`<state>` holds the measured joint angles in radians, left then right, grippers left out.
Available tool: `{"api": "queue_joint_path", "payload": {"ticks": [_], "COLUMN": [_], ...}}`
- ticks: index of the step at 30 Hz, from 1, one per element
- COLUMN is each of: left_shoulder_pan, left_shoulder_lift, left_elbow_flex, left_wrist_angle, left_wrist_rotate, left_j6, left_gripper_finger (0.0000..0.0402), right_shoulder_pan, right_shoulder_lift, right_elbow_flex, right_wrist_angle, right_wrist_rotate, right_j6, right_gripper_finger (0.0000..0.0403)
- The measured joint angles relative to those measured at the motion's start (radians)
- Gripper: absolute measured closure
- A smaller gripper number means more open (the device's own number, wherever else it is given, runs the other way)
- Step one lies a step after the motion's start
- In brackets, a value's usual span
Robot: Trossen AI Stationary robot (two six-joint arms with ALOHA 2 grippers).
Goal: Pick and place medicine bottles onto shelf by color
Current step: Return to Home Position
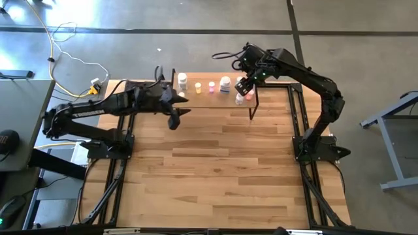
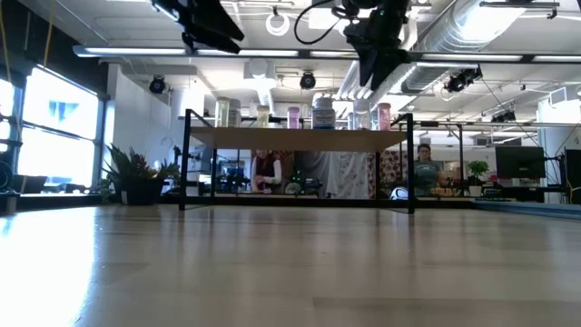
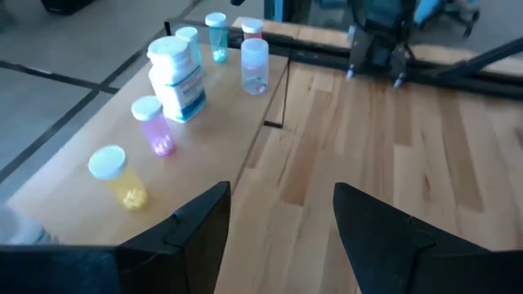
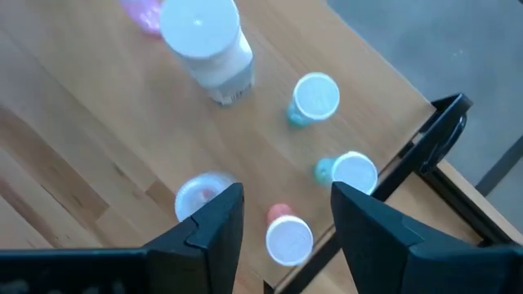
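Observation:
The shelf [image 1: 215, 98] stands at the table's far edge, a light-wood board on thin black legs [image 2: 300, 138]. Several medicine bottles stand upright on it in a row: a white one [image 1: 182, 81], yellow [image 3: 122, 180], pink [image 3: 154, 126], a large white one [image 3: 178, 77], two teal ones [image 4: 315, 98], a clear pinkish one [image 4: 200, 196] and a red-orange one [image 4: 288, 237]. My right gripper [image 4: 286, 224] hangs open above the shelf's right end, over the red-orange bottle, touching nothing. My left gripper [image 3: 282, 229] is open, raised near the shelf's left end.
The slatted wooden tabletop [image 1: 215, 163] stretches wide in front of the shelf. Black frame rails [image 1: 297, 117] run along the table's sides. A plant [image 2: 136, 177] and people [image 2: 424, 163] show in the room behind the table.

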<state>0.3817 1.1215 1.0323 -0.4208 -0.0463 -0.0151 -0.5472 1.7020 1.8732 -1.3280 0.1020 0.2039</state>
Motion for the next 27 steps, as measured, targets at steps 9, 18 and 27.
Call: {"api": "queue_joint_path", "payload": {"ticks": [9,18,27], "left_shoulder_pan": [-0.005,-0.005,-0.005], "left_shoulder_lift": [-0.269,-0.571,-0.825], "left_elbow_flex": [-0.284,-0.454,-0.622], "left_wrist_angle": [0.155,0.159,0.185], "left_wrist_rotate": [-0.003,-0.037,-0.048], "left_j6": [-0.089,-0.165,-0.172], "left_gripper_finger": [0.0195,0.0195,0.0195], "right_shoulder_pan": [0.025,0.072,0.141], "right_shoulder_lift": [-0.025,-0.034,-0.037], "right_elbow_flex": [0.000,0.000,0.086], "right_wrist_angle": [0.150,0.432,0.484], "right_wrist_rotate": [-0.006,-0.005,-0.001], "right_j6": [0.031,0.034,0.003], "right_gripper_finger": [0.0227,0.0227,0.0227]}}
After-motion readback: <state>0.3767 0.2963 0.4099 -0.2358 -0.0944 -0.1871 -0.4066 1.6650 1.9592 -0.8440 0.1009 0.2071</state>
